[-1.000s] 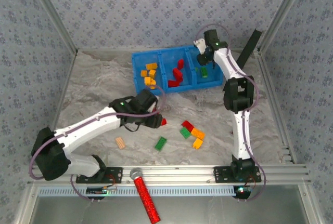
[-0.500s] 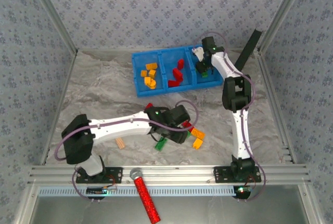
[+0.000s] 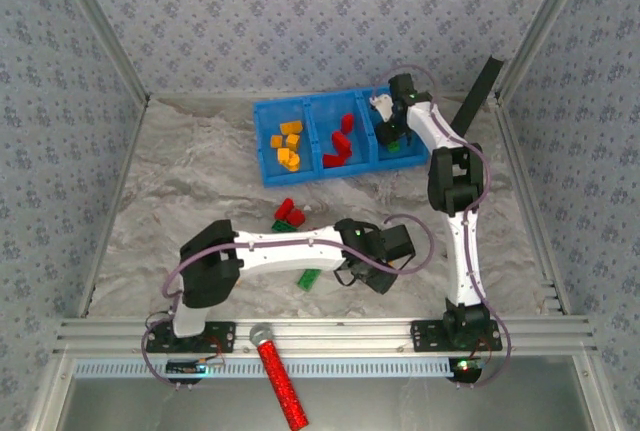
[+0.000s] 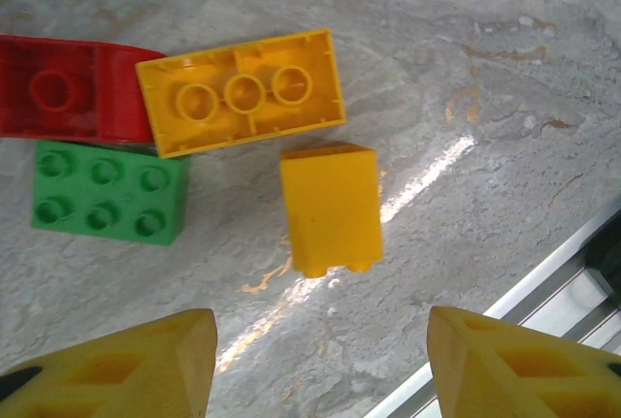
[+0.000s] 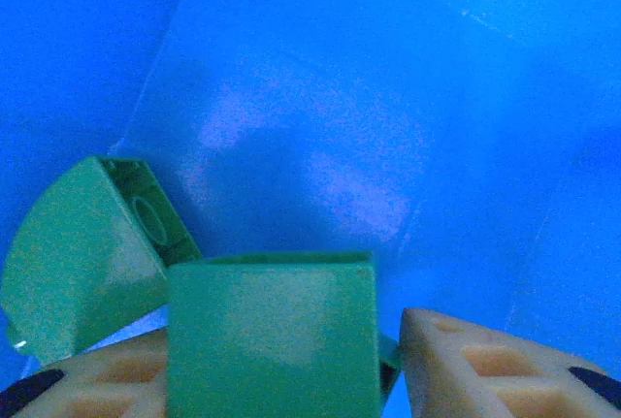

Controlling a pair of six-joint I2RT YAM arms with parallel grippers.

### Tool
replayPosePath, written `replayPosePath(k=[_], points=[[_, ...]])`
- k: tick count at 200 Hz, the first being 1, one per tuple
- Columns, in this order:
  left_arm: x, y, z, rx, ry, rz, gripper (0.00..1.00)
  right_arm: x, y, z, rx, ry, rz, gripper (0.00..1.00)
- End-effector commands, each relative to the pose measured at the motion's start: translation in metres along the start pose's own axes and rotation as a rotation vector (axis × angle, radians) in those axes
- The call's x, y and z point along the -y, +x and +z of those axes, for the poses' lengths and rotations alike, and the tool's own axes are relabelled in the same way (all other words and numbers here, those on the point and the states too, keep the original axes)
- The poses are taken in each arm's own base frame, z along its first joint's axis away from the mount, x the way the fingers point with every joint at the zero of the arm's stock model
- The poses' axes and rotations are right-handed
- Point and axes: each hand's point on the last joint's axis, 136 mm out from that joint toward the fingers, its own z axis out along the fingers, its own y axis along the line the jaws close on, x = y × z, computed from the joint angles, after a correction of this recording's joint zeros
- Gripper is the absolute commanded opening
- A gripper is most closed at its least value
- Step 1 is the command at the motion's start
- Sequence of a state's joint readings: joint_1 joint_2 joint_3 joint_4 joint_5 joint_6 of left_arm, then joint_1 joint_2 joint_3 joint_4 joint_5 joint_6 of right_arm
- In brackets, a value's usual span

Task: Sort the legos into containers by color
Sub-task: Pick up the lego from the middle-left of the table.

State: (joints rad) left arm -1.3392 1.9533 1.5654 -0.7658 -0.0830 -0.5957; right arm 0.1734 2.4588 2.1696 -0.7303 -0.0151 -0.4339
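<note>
The blue tray (image 3: 268, 169) is sitting at the far middle of the desk (image 3: 180, 201). Its left compartment is holding yellow-orange bricks (image 3: 287, 145), its middle one red bricks (image 3: 341, 147), and its right one green pieces. In the right wrist view, a curved green brick (image 5: 82, 263) is lying against the blue tray wall (image 5: 320, 98).

The right tool (image 3: 388, 133) is reaching down into that right compartment. It is letting go of a square green brick (image 5: 272, 336), which is sitting between its pale fingers (image 5: 475, 369).

On the open desk, a red brick and a green brick (image 3: 286, 214) are lying together near the middle, and a lone green brick (image 3: 309, 277) is lying nearer the front rail.

The left arm is stretching across to the right. The left tool (image 3: 385, 279) is hanging released over a cluster of four bricks, with nothing between its yellow fingers (image 4: 126, 365).

In that cluster:
- A long yellow-orange brick (image 4: 243, 93) is lying underside up.
- It is touching a red brick (image 4: 68, 100) at its left end.
- A green studded brick (image 4: 107, 190) is lying just below those two.
- A short yellow-orange brick (image 4: 330, 207) is lying on its side, just beside the long one and closest to the fingers.

A red glittery stick (image 3: 280, 381) is resting across the front rail, near the arm bases.
</note>
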Motion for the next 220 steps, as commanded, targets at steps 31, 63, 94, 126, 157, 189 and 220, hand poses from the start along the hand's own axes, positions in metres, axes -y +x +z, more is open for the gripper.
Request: replayPosePath(k=[31, 63, 94, 126, 157, 189, 220], points=[[-0.004, 0.006, 0.019, -0.057, -0.084, 0.050, 0.60, 0.010, -0.007, -0.039, 0.046, -0.002, 0.035, 0.55], [-0.003, 0.004, 0.032, -0.063, -0.101, 0.060, 0.60, 0.012, -0.011, -0.046, 0.066, 0.002, 0.044, 0.58], [0.008, 0.004, 0.040, -0.071, -0.071, 0.062, 0.60, 0.015, -0.021, -0.054, 0.084, 0.009, 0.058, 0.63], [0.012, 0.006, 0.050, -0.088, -0.060, 0.059, 0.59, 0.018, -0.028, -0.064, 0.101, 0.019, 0.062, 0.70], [0.014, 0.009, 0.060, -0.110, -0.053, 0.053, 0.57, 0.019, -0.030, -0.075, 0.112, 0.024, 0.079, 0.74], [0.013, 0.014, 0.067, -0.129, -0.062, 0.053, 0.53, 0.020, -0.029, -0.084, 0.113, 0.026, 0.091, 0.76], [0.012, 0.015, 0.069, -0.129, -0.068, 0.050, 0.40, 0.021, -0.027, -0.094, 0.117, 0.027, 0.106, 0.76]])
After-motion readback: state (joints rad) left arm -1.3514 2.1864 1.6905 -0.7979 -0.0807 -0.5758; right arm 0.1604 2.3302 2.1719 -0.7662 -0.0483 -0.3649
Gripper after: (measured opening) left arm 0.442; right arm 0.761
